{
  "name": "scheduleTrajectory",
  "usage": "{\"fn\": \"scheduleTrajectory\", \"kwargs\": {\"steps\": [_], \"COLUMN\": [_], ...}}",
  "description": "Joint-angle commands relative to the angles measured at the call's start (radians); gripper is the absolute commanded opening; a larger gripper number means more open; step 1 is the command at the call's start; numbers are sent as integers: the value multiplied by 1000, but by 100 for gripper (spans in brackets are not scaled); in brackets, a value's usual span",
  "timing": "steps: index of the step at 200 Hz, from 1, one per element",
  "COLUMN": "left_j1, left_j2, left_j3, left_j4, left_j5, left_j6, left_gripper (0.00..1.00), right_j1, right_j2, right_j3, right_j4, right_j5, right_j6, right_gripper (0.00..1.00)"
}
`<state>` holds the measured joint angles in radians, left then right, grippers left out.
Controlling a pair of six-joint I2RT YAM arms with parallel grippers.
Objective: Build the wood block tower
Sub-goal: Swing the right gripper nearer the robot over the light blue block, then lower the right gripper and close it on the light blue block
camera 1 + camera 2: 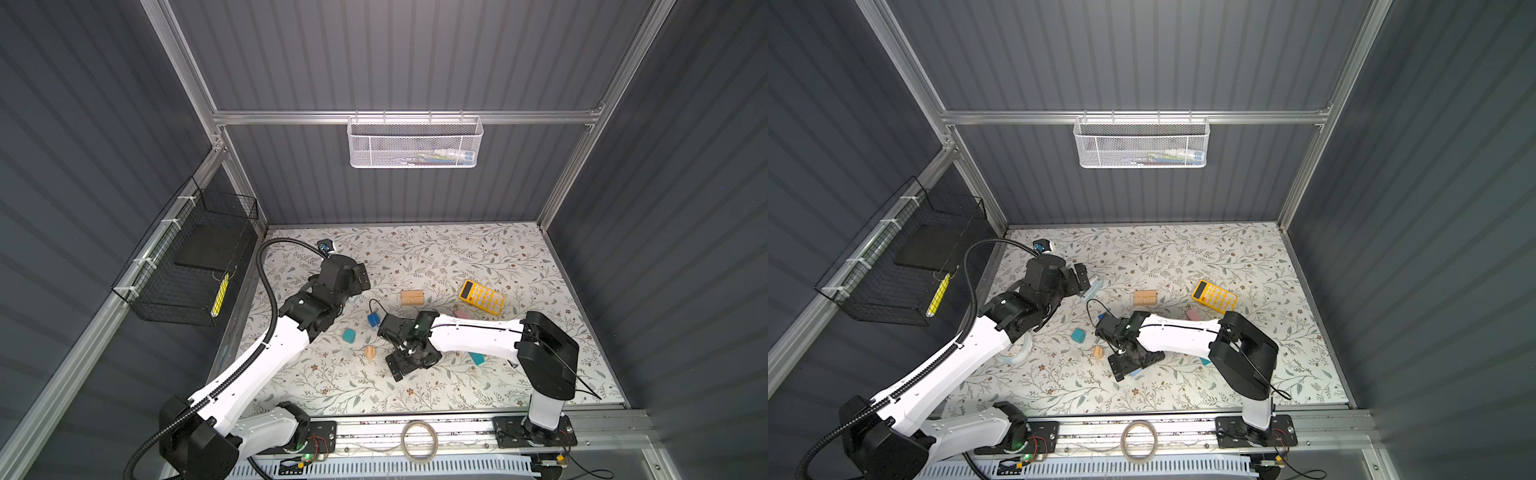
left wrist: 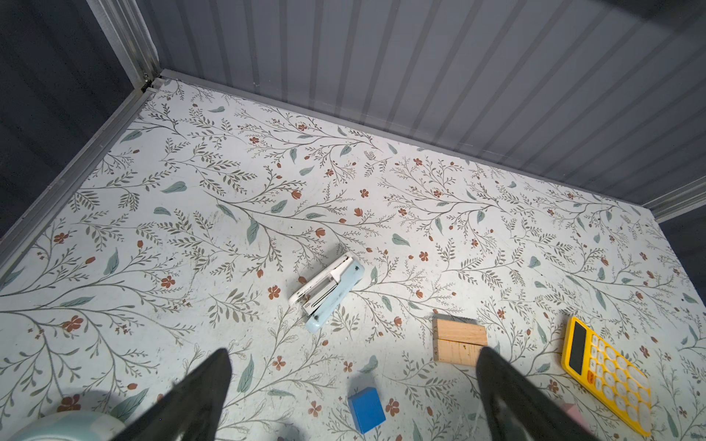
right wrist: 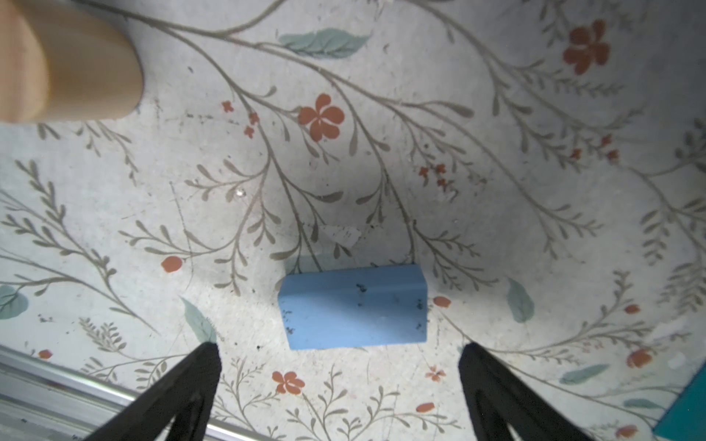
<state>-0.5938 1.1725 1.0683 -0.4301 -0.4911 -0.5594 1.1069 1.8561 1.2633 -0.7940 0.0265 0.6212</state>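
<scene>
The wood blocks lie scattered on the floral table. Two tan bars [image 1: 412, 297] [image 2: 458, 341] lie side by side at mid-table. Nearby are a dark blue block [image 1: 373, 319] [image 2: 366, 409], a teal block [image 1: 350, 335], a tan round piece [image 1: 370, 352], a pink block [image 1: 459, 312] and a teal roof piece [image 1: 477, 358], partly under the right arm. My left gripper [image 2: 353, 353] [image 1: 361, 278] hangs open and empty above the table. My right gripper [image 3: 338, 345] [image 1: 399, 368] is open, low over the table, with a light blue block [image 3: 353, 307] just beyond its fingertips.
A yellow calculator [image 1: 482, 296] lies right of the tan bars. A pale blue stapler [image 2: 326, 292] lies ahead of the left gripper. A tape roll [image 1: 1015, 353] sits under the left arm. A white mesh basket [image 1: 415, 141] hangs on the back wall and a black wire basket [image 1: 187, 266] on the left.
</scene>
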Motion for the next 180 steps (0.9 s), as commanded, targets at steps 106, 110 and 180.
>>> {"fn": "scheduleTrajectory", "kwargs": {"steps": [106, 110, 180], "left_j1": [8, 8, 8], "left_j2": [-28, -29, -25], "left_j3": [-13, -12, -12], "left_j4": [-22, -22, -22], "left_j5": [-28, -29, -30], "left_j6": [11, 11, 15], "left_gripper": [100, 100, 100], "right_j1": [-28, -30, -30], "right_j2": [45, 46, 56], "right_j3": [-16, -16, -9], "right_j4": [9, 9, -4], "right_j5": [-8, -10, -15], "right_j6": [-25, -26, -28], "right_gripper": [87, 86, 82]}}
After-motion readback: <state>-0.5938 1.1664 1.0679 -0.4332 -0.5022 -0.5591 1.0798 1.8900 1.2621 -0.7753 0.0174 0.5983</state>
